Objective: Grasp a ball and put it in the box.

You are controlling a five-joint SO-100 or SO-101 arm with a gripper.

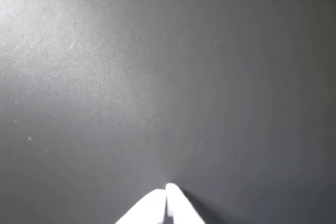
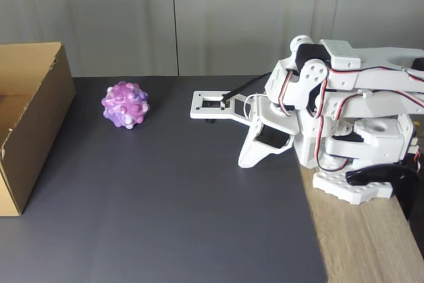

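- The ball (image 2: pixel 124 105) is showing marbled purple, pink and white over its bumps.
- The box (image 2: pixel 30 120), at the left of the fixed view, is showing plain brown cardboard.
- The mat (image 2: pixel 165 197) is lying dark grey, with a fine woven grain in the wrist view.
- The arm (image 2: pixel 344 117) is showing white, with black joints and red wires.
- The gripper (image 1: pixel 167 192) is showing white.
- The table (image 2: pixel 364 243), at the near right, is showing pale wood grain.
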